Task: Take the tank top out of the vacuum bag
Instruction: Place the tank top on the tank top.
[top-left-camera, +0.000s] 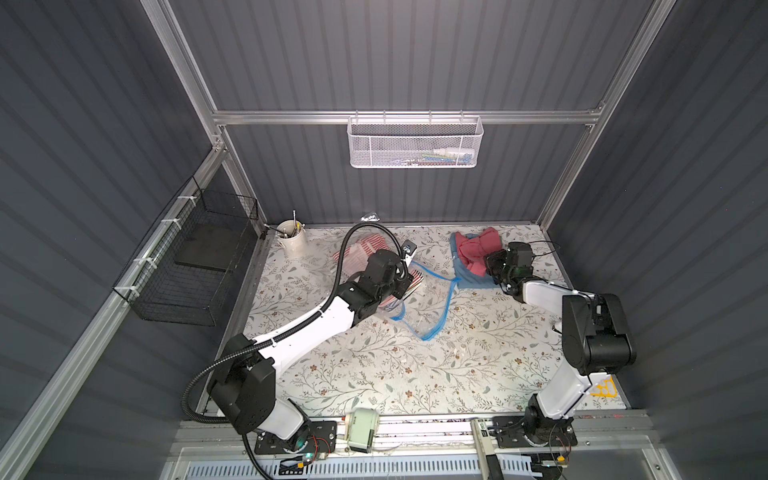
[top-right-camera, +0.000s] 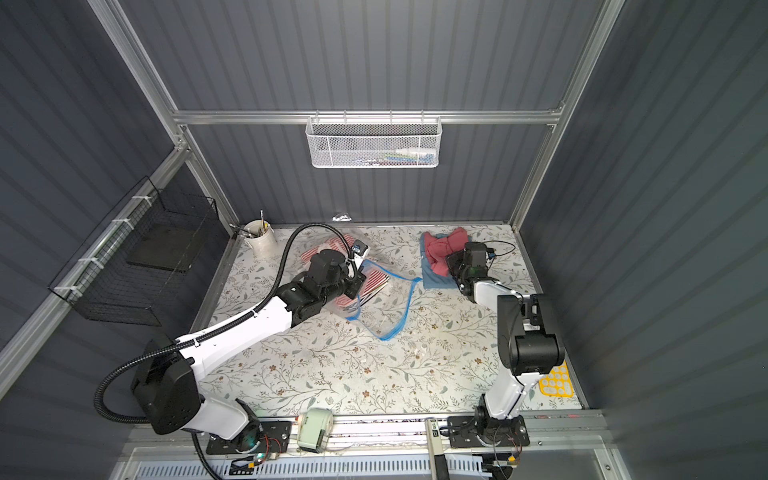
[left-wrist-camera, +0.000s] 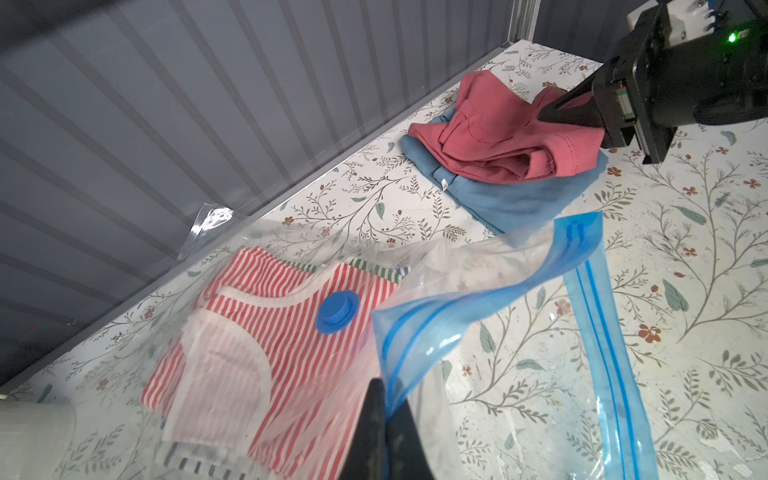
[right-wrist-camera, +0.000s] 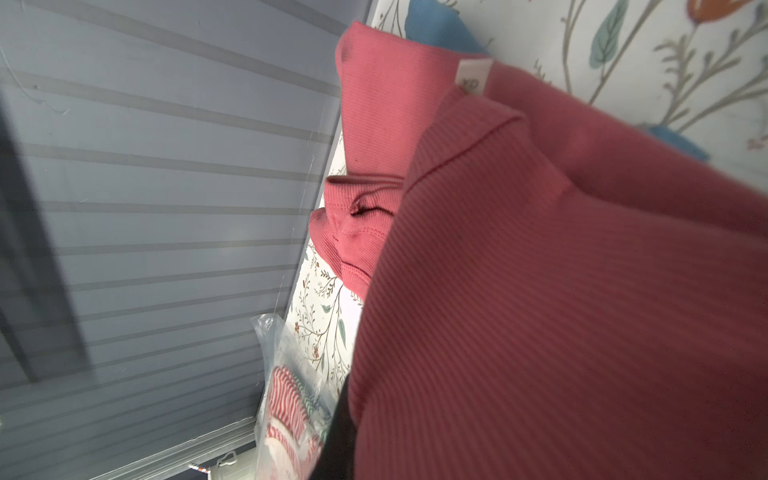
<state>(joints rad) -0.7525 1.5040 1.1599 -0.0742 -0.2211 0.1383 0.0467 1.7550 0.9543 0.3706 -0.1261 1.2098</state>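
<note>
The vacuum bag (left-wrist-camera: 457, 307) lies crumpled at the table's back centre, clear with a blue zip strip and a round blue valve cap (left-wrist-camera: 336, 311). My left gripper (left-wrist-camera: 384, 399) is shut on the zip strip at the bag's mouth, which shows open in both top views (top-left-camera: 419, 307) (top-right-camera: 382, 307). A red-and-white striped tank top (left-wrist-camera: 291, 332) and other striped clothes lie inside the bag. At the back right my right gripper (top-left-camera: 488, 266) (left-wrist-camera: 557, 110) is shut on a pink ribbed tank top (right-wrist-camera: 540, 291) (top-left-camera: 473, 249), outside the bag on a folded blue garment (left-wrist-camera: 519, 199).
A white cup with tools (top-left-camera: 293, 243) stands at the back left corner. A black wire basket (top-left-camera: 195, 266) hangs on the left wall and a white mesh basket (top-left-camera: 415, 143) on the back wall. A pale green device (top-left-camera: 363, 428) sits at the front edge.
</note>
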